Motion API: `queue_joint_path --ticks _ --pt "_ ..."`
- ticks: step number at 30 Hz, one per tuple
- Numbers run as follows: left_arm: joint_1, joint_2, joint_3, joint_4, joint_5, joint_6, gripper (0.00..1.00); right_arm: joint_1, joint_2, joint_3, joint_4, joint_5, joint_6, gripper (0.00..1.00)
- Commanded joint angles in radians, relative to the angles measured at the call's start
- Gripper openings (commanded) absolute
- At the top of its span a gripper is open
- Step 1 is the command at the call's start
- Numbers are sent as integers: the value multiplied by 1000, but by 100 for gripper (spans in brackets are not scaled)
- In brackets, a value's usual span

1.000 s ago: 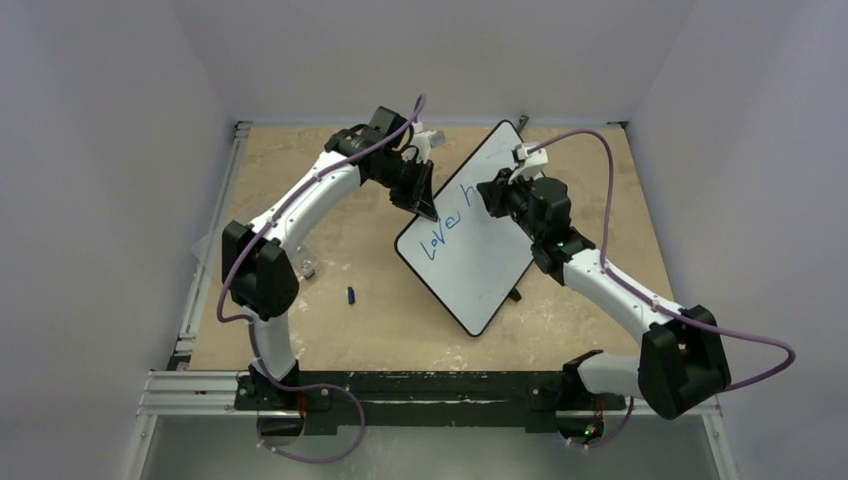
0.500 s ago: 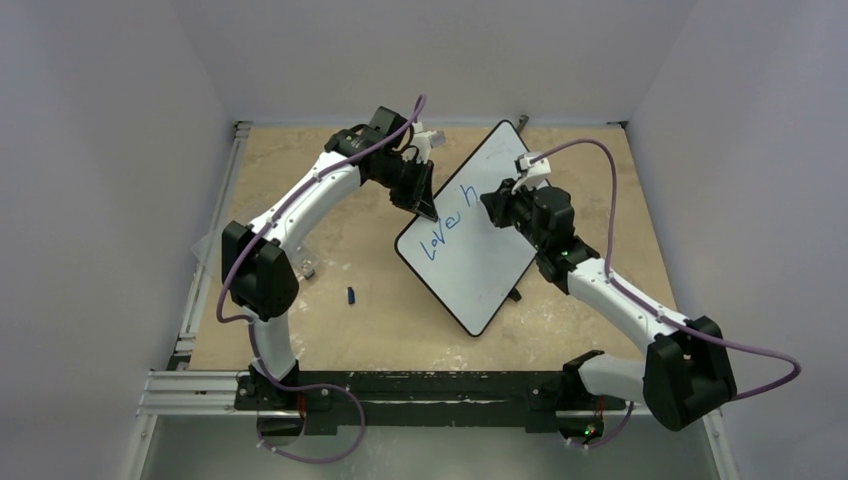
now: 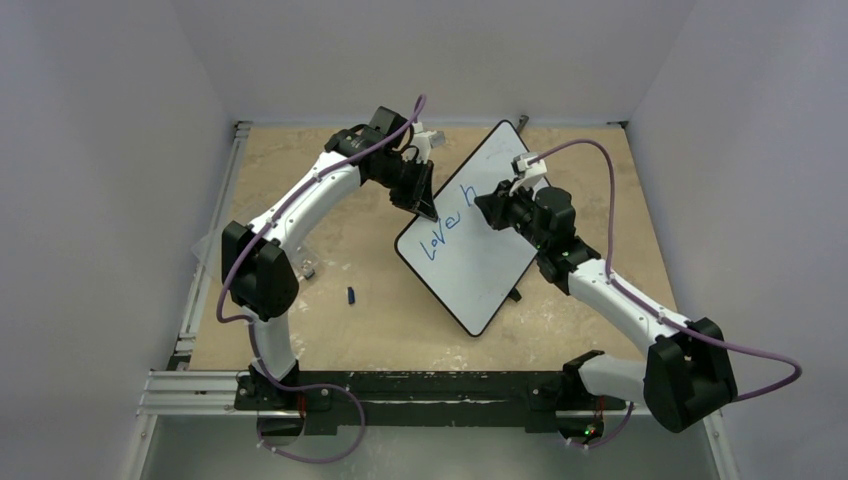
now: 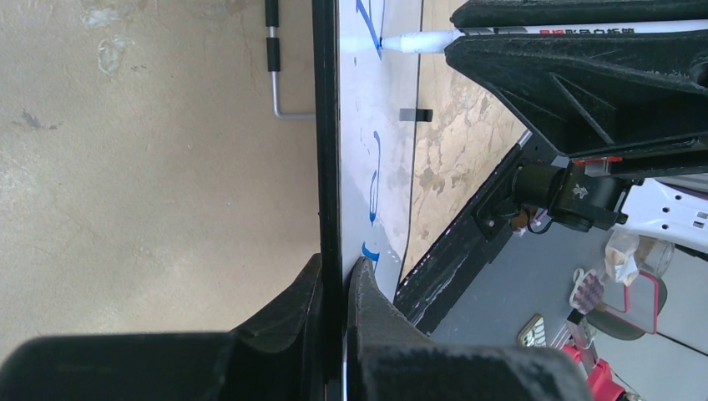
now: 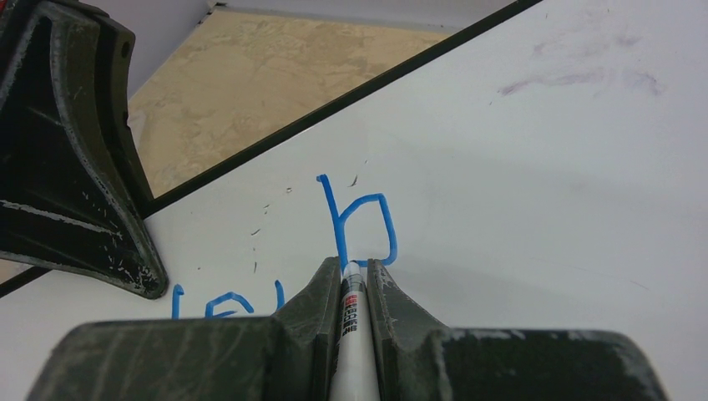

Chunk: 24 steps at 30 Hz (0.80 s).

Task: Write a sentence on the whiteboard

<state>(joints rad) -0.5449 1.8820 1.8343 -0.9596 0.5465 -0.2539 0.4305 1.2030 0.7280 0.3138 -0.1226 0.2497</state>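
One whiteboard, one marker.

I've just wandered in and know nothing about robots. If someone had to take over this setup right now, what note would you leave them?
Left gripper: shut on the rim of the whiteboard, steadying it.
Right gripper: shut on a marker, with its tip on the board at the foot of the "b".
Whiteboard: sits skewed on the table, between the two arms.
Done: the sentence is begun in blue, with "Love" and then a "b".
Left: the rest of the letters and words.
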Motion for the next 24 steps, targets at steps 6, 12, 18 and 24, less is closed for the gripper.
queue_joint_path --ticks 6,12,18,24 --pt "-30 -20 -23 -17 -167 104 0 5 -62 -3 -17 -49 -5 0" --pt "-37 -43 -26 -13 -183 95 0 5 -135 -38 13 13 3 0" --pt "-41 -49 -29 -12 -188 96 0 4 -178 -40 32 61 3 0" --pt "-43 -53 -33 -11 -204 99 0 5 -175 -20 45 118 3 0"
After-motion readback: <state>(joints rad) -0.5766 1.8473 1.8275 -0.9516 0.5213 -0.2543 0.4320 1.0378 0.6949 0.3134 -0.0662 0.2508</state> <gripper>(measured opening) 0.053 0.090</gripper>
